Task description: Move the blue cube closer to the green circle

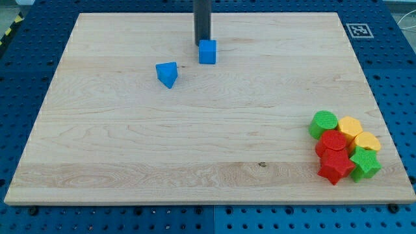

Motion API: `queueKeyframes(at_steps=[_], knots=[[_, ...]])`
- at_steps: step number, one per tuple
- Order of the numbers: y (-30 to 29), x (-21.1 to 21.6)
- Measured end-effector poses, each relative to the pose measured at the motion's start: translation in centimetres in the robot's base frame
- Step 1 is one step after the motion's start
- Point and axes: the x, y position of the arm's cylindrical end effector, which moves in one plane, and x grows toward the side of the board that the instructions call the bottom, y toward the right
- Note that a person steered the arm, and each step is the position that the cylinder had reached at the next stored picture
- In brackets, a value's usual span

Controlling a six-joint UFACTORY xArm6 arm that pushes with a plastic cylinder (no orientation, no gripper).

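Note:
A blue cube (207, 52) sits near the view's top centre of the wooden board (195, 143). My tip (203, 43) stands just above the cube's upper left edge, touching or nearly touching it. A green circle (323, 123) lies far off at the view's lower right, at the top left of a cluster of blocks. A blue triangular block (167, 74) lies to the lower left of the cube.
Beside the green circle are a yellow hexagon (351, 126), a yellow heart-like block (366, 141), a red circle (333, 143), a red star (335, 168) and a green star (364, 162). A marker tag (358, 30) sits at the upper right corner.

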Motion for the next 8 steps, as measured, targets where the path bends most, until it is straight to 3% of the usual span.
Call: queueKeyframes(at_steps=[2,4,7,8], knots=[[-0.2,1.5],[5.6,6.8],[9.7,4.7],[11.2,6.8]])
